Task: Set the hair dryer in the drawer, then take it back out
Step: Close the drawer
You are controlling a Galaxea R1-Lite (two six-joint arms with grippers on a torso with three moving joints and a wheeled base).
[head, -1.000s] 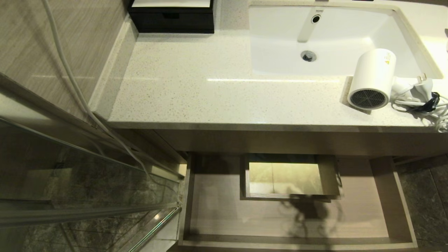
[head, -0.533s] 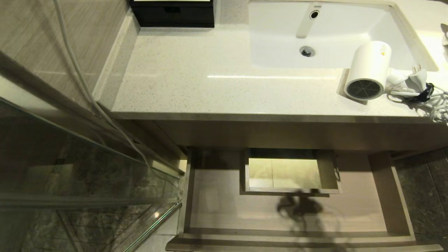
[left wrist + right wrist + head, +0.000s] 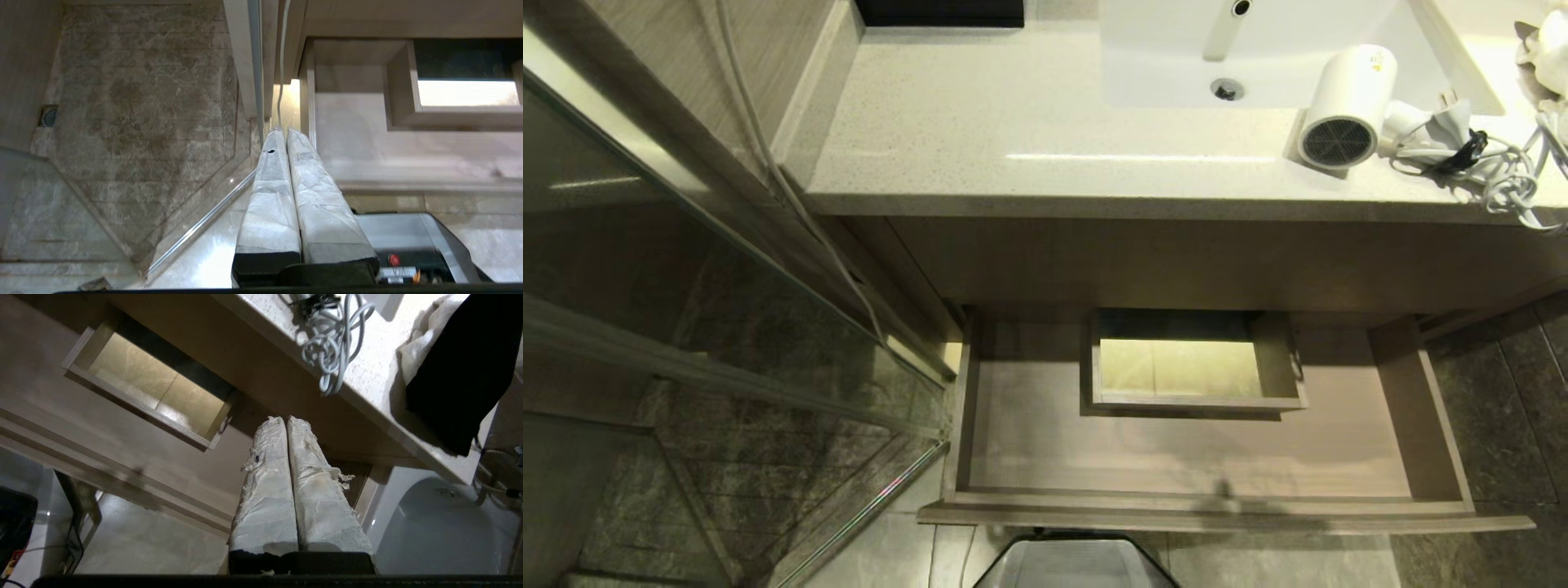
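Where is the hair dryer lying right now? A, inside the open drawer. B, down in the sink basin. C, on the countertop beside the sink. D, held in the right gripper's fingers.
C: the hair dryer lies on the countertop at the sink edge, its cord coiled beside it, while the open drawer below holds nothing loose.

The camera pulls back and tips down. The whole scene slides up the head view, not the things themselves. The drawer [image 3: 1192, 457] now shows its full near front edge, the sink [image 3: 1168, 73] is cut off at the far edge, and the robot's base [image 3: 1074, 563] appears below. A white cloth [image 3: 1543, 45] enters at far right.
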